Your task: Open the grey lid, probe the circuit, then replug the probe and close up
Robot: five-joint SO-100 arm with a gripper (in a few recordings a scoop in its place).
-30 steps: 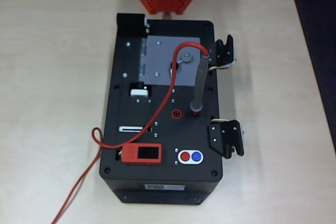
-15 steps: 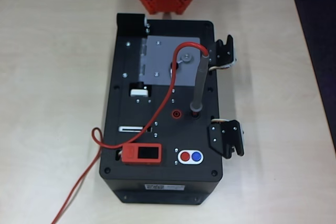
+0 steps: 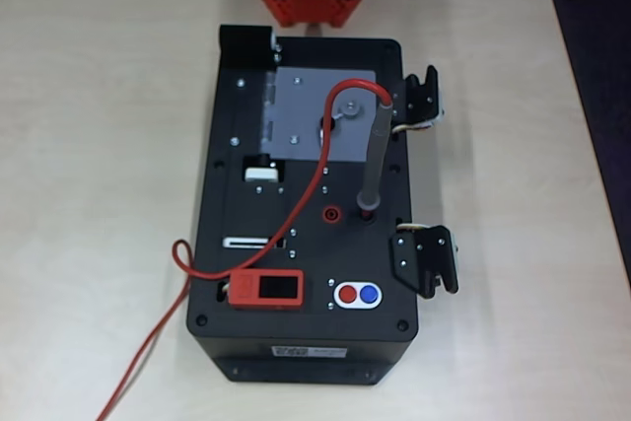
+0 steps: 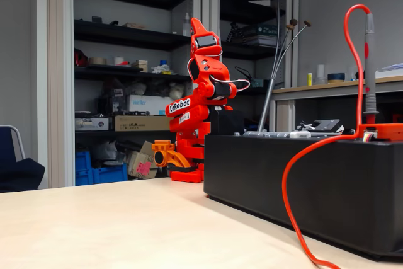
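Note:
The grey lid [image 3: 306,110] lies flat and closed on the far part of the black box [image 3: 246,244], its round knob [image 3: 332,123] near its right edge. Beside the lid the grey probe [image 3: 373,155] stands upright, its tip in a socket on the box top. In the fixed view the probe [image 4: 369,67] rises above the box [image 4: 302,187], and its red cable [image 4: 288,181] loops over the top and down to the table. My orange arm is folded upright behind the box, and its gripper [image 4: 198,28] points up, shut and holding nothing, well away from lid and probe.
On the box top are a red round socket [image 3: 332,212], an orange-red display module [image 3: 266,289], a white tab [image 3: 262,173] and red and blue buttons [image 3: 357,294]. Two black latches [image 3: 426,258] stick out on the box's right side. The cable [image 3: 148,342] trails off the table's front left.

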